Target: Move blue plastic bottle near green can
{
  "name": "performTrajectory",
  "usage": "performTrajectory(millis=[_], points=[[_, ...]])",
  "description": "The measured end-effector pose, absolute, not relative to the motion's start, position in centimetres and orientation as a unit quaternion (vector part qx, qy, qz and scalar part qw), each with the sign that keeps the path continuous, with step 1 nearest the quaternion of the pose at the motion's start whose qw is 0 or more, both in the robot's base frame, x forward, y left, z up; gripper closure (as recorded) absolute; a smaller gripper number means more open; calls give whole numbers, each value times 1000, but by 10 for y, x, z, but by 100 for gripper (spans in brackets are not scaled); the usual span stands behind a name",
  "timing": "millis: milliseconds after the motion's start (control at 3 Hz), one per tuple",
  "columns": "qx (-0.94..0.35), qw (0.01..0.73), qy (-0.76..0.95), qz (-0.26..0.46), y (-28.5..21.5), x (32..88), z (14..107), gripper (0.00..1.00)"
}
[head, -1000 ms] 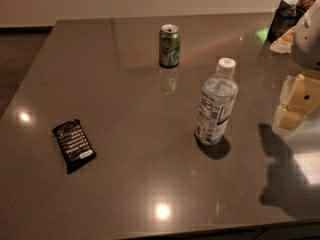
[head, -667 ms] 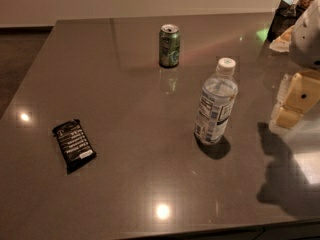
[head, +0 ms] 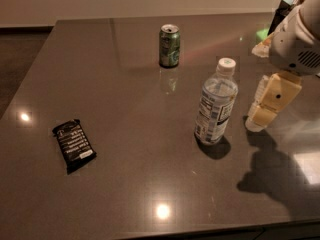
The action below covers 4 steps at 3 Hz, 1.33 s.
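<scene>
The blue plastic bottle (head: 216,103) stands upright on the dark grey table (head: 130,124), right of centre, with a white cap and a white-and-blue label. The green can (head: 169,45) stands upright farther back, up and to the left of the bottle, clearly apart from it. My gripper (head: 261,115) hangs from the white arm at the right edge, just to the right of the bottle and close to it, well above the table. It holds nothing that I can see.
A black snack-bar wrapper (head: 74,145) lies flat at the front left. Dark items (head: 280,11) and a green glow sit at the back right corner. The table's front edge runs along the bottom.
The gripper has shifted slightly left toward the bottle. The bottle, can and wrapper have not moved.
</scene>
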<state>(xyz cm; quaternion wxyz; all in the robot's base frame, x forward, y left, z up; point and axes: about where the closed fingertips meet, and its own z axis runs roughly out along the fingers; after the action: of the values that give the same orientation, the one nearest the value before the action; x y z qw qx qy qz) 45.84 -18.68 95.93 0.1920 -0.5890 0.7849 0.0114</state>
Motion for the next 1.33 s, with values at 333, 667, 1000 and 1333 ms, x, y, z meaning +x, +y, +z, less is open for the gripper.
performTrajectory(millis=[333, 667, 1000, 1333], points=[[-592, 212, 776, 43, -165, 460, 950, 0], [-595, 223, 769, 68, -147, 462, 942, 0], [-594, 222, 767, 92, -137, 464, 936, 19], [-593, 219, 768, 104, -134, 466, 935, 42]])
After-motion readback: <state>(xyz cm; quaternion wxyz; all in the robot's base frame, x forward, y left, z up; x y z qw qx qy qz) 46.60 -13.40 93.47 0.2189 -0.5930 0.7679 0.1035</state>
